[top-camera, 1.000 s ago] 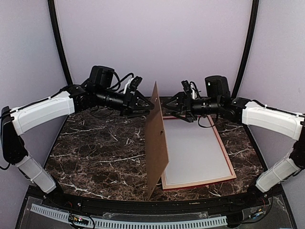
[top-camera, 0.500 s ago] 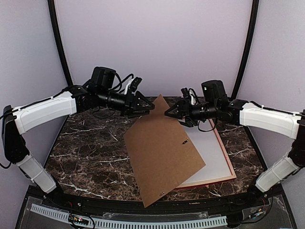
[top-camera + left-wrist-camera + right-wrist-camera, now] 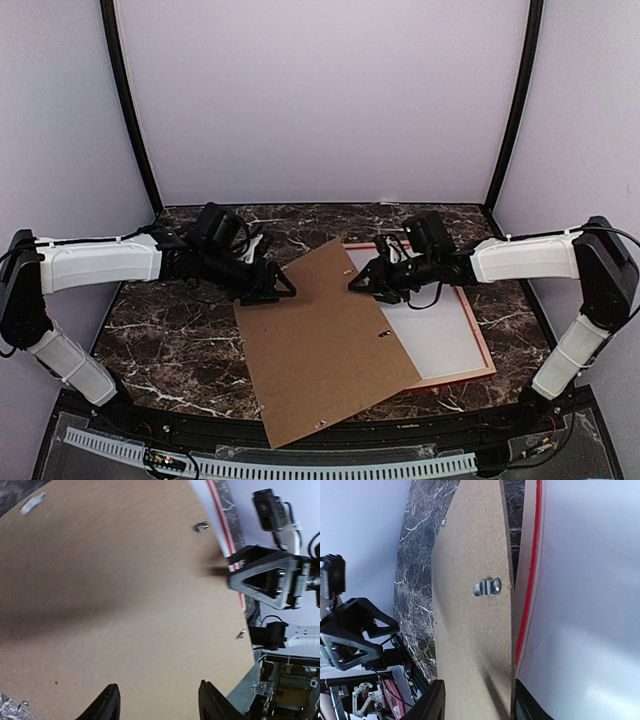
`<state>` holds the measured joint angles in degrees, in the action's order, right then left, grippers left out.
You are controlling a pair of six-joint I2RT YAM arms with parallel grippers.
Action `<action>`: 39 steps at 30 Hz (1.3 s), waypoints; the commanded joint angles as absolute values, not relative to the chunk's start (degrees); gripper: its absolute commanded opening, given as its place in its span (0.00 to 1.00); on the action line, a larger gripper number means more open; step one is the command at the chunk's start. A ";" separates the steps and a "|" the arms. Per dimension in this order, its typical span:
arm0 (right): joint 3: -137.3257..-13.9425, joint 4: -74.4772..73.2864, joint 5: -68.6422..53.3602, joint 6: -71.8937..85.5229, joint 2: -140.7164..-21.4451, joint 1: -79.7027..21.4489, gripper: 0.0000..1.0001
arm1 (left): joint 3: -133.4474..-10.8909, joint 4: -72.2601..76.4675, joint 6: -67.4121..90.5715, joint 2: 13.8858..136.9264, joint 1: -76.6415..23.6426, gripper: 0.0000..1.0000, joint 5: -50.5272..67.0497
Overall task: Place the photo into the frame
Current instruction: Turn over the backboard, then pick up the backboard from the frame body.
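Note:
The frame [image 3: 479, 338] lies flat at the right, its red rim [image 3: 530, 580] around a plain white sheet [image 3: 440, 335]. No printed side shows, so I cannot tell whether that sheet is the photo. A brown backing board [image 3: 320, 350] lies tilted across the frame's left part and the table. My left gripper [image 3: 280, 290] hovers at the board's left edge, jaws apart over its face [image 3: 157, 686]. My right gripper [image 3: 358, 285] is low over the board's far right edge, jaws apart on either side of it, beside the red rim.
Small metal clips [image 3: 486, 586] sit on the board's face. Dark marble table [image 3: 180, 330] extends to the left. Lilac walls close in the back and sides. A black rail [image 3: 300, 425] runs along the near edge.
The board has dropped from standing on edge to lying across the frame's left side. Both arms have come down low with it. The right jaws have narrowed.

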<state>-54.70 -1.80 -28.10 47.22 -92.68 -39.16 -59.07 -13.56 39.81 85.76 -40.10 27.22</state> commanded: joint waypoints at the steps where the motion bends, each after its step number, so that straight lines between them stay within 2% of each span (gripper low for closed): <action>1: -53.02 8.37 -32.34 49.23 -94.25 -39.28 0.42 | -50.61 -14.56 41.88 81.43 -40.26 0.55 17.72; 6: -51.67 12.38 -33.55 51.40 -96.00 -39.37 0.41 | -43.48 -18.50 43.23 77.11 -40.08 0.56 10.96; 15: -51.50 14.25 -33.73 52.49 -96.68 -39.98 0.40 | -36.09 -25.38 43.26 69.73 -37.11 0.60 7.58; 29: -51.59 15.12 -32.90 53.21 -97.45 -41.36 0.40 | -30.21 -16.01 47.14 71.06 -36.41 0.61 17.77; 39: -51.56 13.62 -32.67 53.16 -97.22 -42.75 0.42 | -27.50 -8.49 50.06 74.75 -37.69 0.61 20.55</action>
